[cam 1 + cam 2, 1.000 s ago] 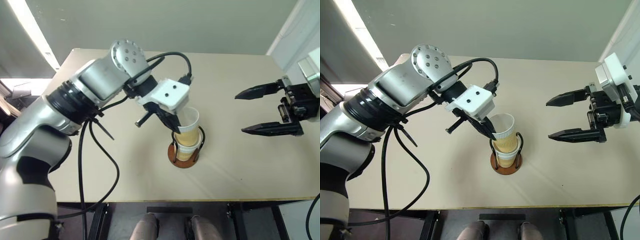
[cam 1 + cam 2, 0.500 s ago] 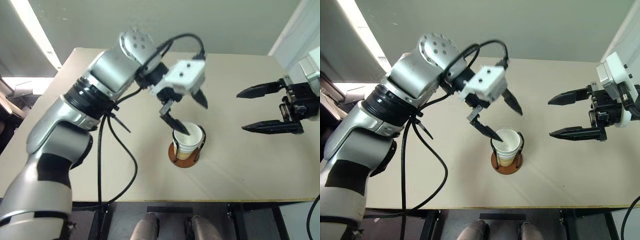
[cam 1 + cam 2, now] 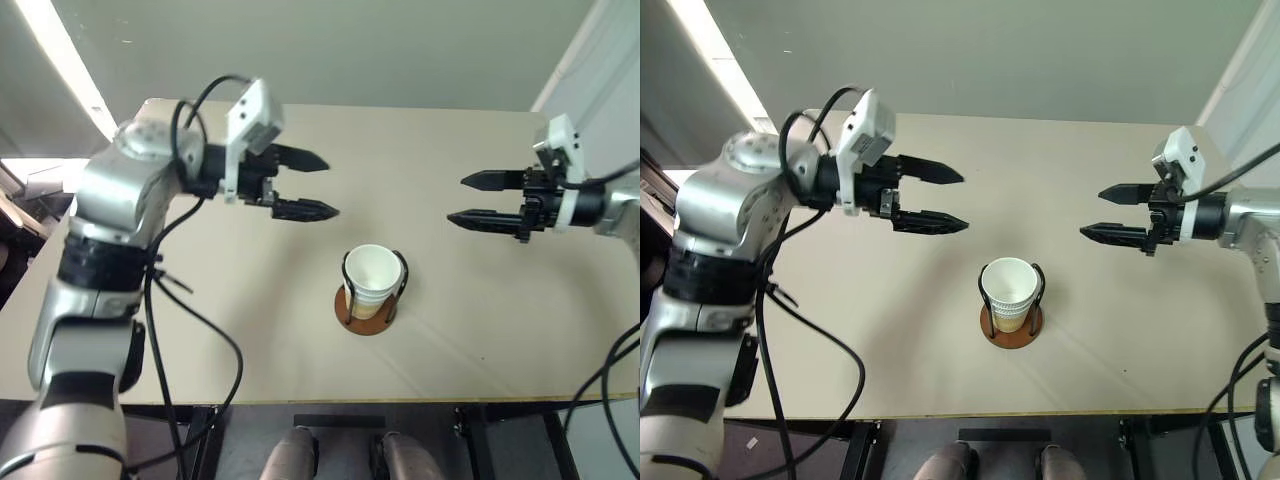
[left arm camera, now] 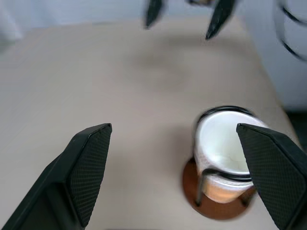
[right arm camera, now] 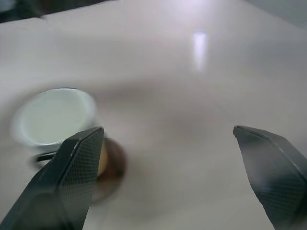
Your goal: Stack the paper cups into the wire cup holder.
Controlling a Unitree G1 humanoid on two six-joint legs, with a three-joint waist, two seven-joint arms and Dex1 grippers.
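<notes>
A plain beige tabletop (image 3: 200, 330) sits under a grey wall, lit by a bright strip at the far left. Near its middle, a little toward the near edge, stands the wire cup holder (image 3: 365, 310): a reddish-brown disc with two black wire loops rising from it. The paper cups (image 3: 372, 280) are nested inside those loops, white mouth facing up, the tan lower wall showing just above the base. No loose cup lies elsewhere on the tabletop, so the stacking looks finished, and what remains is to leave it undisturbed.

Your left hand (image 3: 312, 186) hovers to the far left of the holder, its two black fingers spread wide and holding nothing. Your right hand (image 3: 475, 199) hovers to the right and a little farther back, likewise spread and empty. Both are well apart from the cups, pointing inward toward each other across the tabletop.

To close this out well, keep both hands high and draw them outward — not down or across the holder. The wire loops are thin and the disc base is probably light; a brushed fingertip could tip the whole stack. From the left wrist view the top cup's rim (image 4: 225, 115) sits just about level with the loop tops, so it seems seated — though how many cups are nested you cannot count from here. If you want a check, look from above rather than touching.
</notes>
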